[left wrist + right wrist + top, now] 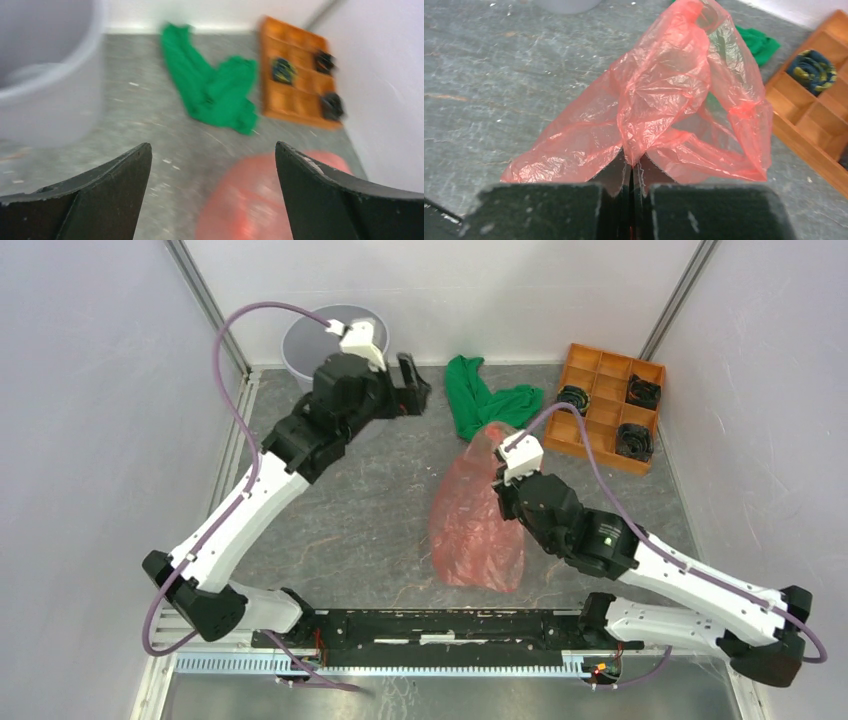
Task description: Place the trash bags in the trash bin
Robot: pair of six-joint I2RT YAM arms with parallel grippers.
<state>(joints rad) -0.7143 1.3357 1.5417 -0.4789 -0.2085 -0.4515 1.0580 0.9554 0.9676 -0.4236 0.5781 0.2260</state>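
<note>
One trash bag (478,515): thin red-orange plastic film, translucent, wrinkled and glossy. Held up long above the table (350,520) between the two arms, near the middle, wholly outside the trash bin (303,343) and well apart from it. Pinched at a gathered fold by the right gripper (631,172), jaws pressed flat together on the film; drawn up into a crumpled peak at the grip, loose folds spreading outward in the air. Green showing through the film at the far end.

One trash bin: round, light grey, smooth plastic with a rolled rim, upright in the far left corner.

One left gripper (212,147) just beside the bin on its right: black fingers spread wide, nothing between them, above bare table.

One green cloth (487,400): soft, matte, bunched into two lobes, by the back wall, just beyond the bag's far end.

One orange tray (610,367): rigid, rectangular, divided into square compartments, at the far right. Three dark round items (634,441) inside, each in its own compartment, one of them coiled with yellowish flecks.

One table: grey, mottled, stone-like, with faint scratches.
</note>
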